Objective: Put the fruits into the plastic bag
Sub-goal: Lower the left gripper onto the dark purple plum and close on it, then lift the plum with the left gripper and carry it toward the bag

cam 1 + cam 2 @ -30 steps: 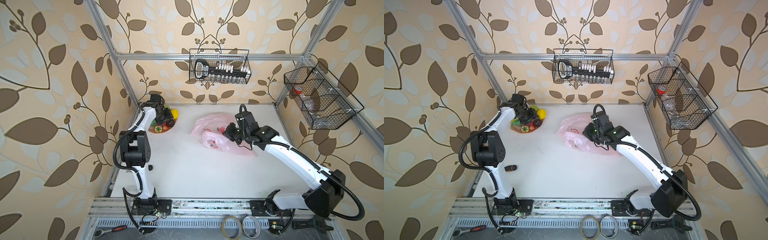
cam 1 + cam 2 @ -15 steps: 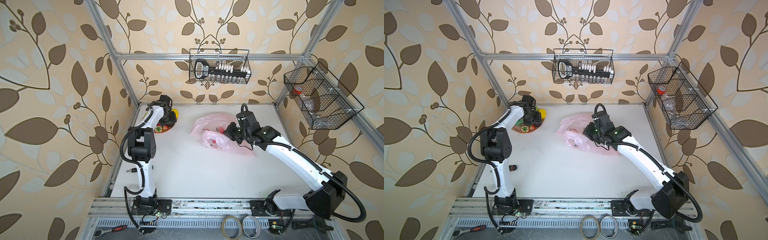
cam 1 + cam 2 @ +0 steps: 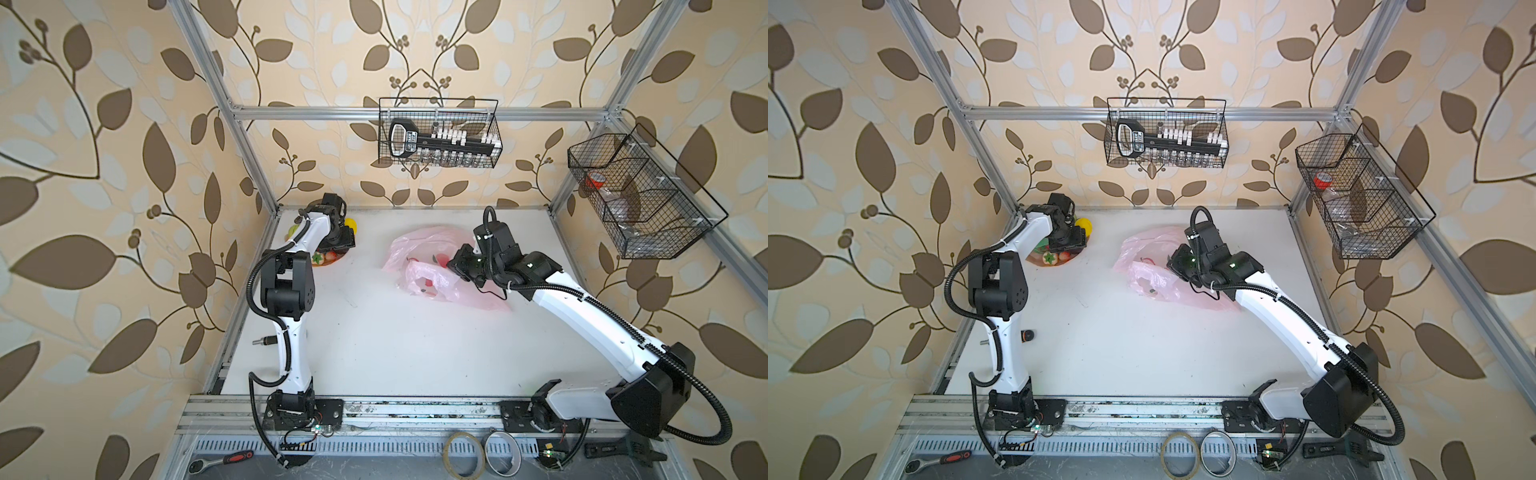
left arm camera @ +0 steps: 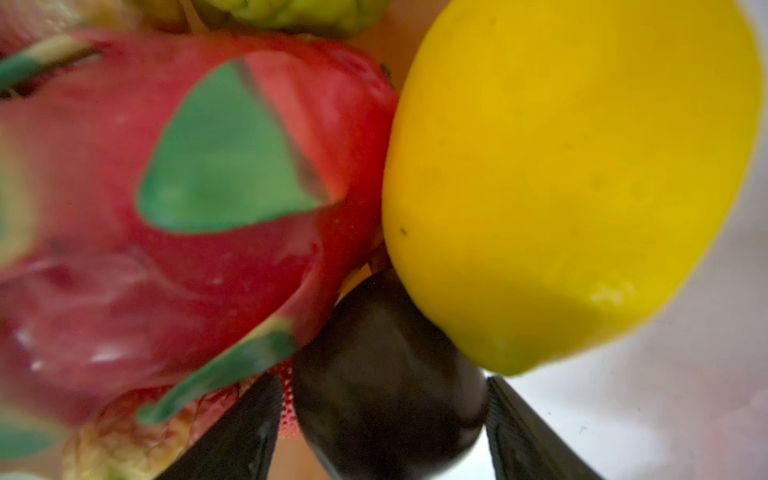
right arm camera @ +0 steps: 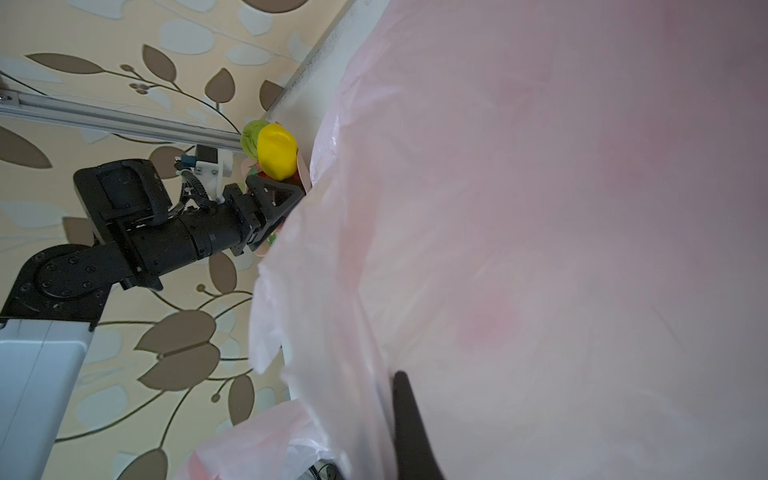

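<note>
The fruits lie heaped on a peach dish (image 3: pixel 1034 262) at the back left. My left gripper (image 4: pixel 382 415) is down among them, open, a finger on each side of the dark purple fruit (image 4: pixel 386 374); a sliver of gap shows at one finger. The yellow lemon (image 4: pixel 561 187) and the magenta dragon fruit (image 4: pixel 166 208) press against that fruit, with a lumpy green one (image 4: pixel 291 12) behind. The pale-pink plastic bag (image 3: pixel 419 249) lies crumpled mid-table. My right gripper (image 3: pixel 451 262) is shut on its edge, and bag film hides one finger.
Two black wire baskets hang on the walls, one at the back (image 3: pixel 438 133) and one at the right (image 3: pixel 640 195). A small black object (image 3: pixel 1027 334) lies by the left arm's base. Tape rolls (image 3: pixel 463 453) and a ratchet (image 3: pixel 220 459) sit beyond the front rail.
My left arm has swung its elbow inward and the gripper has shifted slightly right and down into the fruit, its jaws spreading wider. The right arm and the bag have stayed put.
</note>
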`<state>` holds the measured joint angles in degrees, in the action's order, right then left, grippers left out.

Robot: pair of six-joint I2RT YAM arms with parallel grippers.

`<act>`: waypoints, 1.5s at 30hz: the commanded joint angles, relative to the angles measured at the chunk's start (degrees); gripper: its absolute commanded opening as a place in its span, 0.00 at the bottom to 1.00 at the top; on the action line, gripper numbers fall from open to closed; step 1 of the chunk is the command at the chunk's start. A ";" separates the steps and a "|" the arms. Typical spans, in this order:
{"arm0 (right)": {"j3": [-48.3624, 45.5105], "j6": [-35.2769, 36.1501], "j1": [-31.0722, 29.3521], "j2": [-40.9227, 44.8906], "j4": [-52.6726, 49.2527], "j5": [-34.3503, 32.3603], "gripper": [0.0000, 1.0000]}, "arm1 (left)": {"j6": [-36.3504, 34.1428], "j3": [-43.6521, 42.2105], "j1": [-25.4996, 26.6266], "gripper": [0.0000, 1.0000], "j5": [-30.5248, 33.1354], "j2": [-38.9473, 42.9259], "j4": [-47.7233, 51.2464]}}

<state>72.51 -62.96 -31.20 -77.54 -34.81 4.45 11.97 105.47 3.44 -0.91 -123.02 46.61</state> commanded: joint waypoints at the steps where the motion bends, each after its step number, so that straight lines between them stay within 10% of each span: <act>1: -1.06 0.29 0.31 -0.11 0.43 0.78 0.00 | -0.05 2.93 0.43 0.79 0.91 -0.62 -0.29; 28: -0.28 0.53 0.48 -0.43 0.44 0.73 0.00 | 3.01 -1.92 0.47 0.41 -3.16 11.74 -1.79; 45: -0.53 0.53 0.52 -0.68 0.77 1.18 0.00 | 12.47 -14.18 0.59 0.36 -22.04 31.68 -6.41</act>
<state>72.49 -62.74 -30.94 -77.76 -34.41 4.99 20.23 94.04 3.46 -15.57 -95.31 42.78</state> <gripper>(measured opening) 0.047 0.616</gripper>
